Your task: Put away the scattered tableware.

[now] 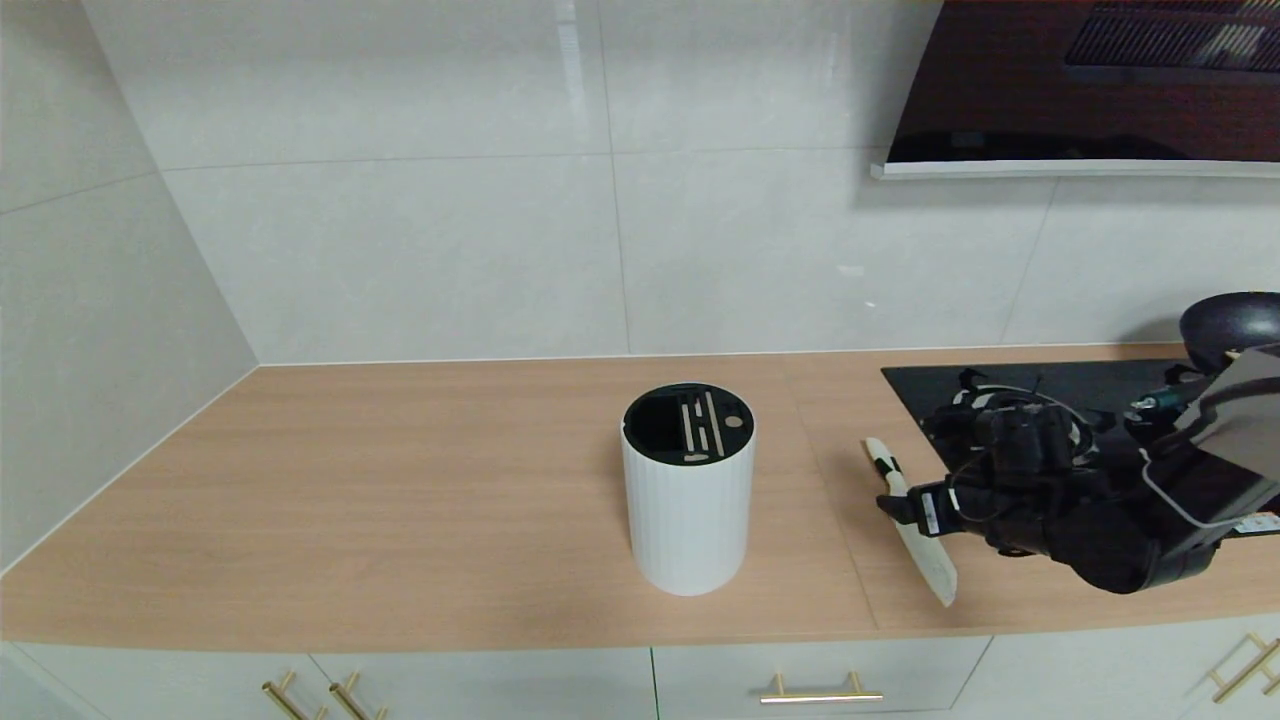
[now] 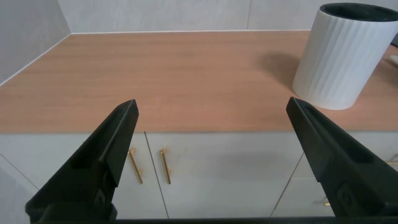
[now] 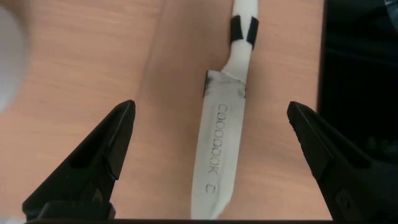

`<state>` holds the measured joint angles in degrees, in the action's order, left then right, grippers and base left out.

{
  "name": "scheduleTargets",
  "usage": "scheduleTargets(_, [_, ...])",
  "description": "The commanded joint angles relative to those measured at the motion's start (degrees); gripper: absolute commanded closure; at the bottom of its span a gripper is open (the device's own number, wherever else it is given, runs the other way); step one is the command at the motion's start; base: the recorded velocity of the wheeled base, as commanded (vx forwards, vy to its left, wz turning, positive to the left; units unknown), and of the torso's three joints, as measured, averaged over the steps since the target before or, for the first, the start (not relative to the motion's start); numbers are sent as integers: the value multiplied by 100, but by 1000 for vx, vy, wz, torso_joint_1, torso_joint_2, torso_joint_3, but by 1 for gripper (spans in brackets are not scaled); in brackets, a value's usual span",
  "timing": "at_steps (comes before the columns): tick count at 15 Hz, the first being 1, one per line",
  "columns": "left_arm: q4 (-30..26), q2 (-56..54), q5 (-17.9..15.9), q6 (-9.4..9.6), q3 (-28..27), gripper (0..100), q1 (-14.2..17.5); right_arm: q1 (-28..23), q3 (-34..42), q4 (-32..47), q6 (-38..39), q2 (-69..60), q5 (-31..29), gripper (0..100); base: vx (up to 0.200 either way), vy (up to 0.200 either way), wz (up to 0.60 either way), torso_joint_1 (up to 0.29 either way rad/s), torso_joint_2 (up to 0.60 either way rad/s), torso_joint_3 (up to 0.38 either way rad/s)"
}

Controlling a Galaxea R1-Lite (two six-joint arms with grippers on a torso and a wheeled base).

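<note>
- Right tool [image 1: 925, 512] hangs low over the knife [image 1: 928, 560] with its jaws spread wide, one on each side of the blade and neither touching it; it grips nothing.
- In the right wrist view the right tool [image 3: 210, 109] has bench wood showing between each finger and the knife [image 3: 217, 155].
- The knife is white, with a black band on its handle. It lies flat on the bench [image 1: 400, 480], handle toward the back wall and blade tip close to the front edge, slightly slanted.
- It sits between the white holder [image 1: 688, 510] and the black cooktop [image 1: 1000, 385], nearer the cooktop's front left corner.
- The holder is a ribbed white cylinder with a black slotted top, upright near the middle of the bench, well apart from the knife.
- Left tool [image 2: 211, 102] is released, jaws wide and holding nothing. It hangs off the bench's front edge, with the holder [image 2: 339, 56] off to one side.
- A dark pan [image 1: 1230, 330] stands at the back right, by the cooktop.
- White drawers with gold handles [image 1: 820, 692] run beneath the front edge.
</note>
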<state>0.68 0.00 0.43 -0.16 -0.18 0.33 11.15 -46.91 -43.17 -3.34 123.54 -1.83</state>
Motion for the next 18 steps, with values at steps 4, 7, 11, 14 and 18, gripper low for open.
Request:
scheduleTargets(4, [11, 0, 1, -2, 1, 0, 2, -166, -82, -385, -53, 689, -2, 0, 0, 0, 0, 0, 0, 0])
scheduleTargets(7, [2, 0, 1, -2, 1, 0, 2, -228, -125, -842, -53, 935, -2, 0, 0, 0, 0, 0, 0, 0])
scheduleTargets(11, [2, 0, 1, -11, 1, 0, 2, -237, -301, -930, -18, 1128, 7, 0, 0, 0, 0, 0, 0, 0])
scheduleTargets(14, [2, 0, 1, -11, 1, 0, 2, -237, -372, -939, 18, 1225, 16, 0, 0, 0, 0, 0, 0, 0])
scheduleTargets(18, [2, 0, 1, -2, 1, 0, 2, -263, -486, -948, 237, 1331, 16, 0, 0, 0, 0, 0, 0, 0])
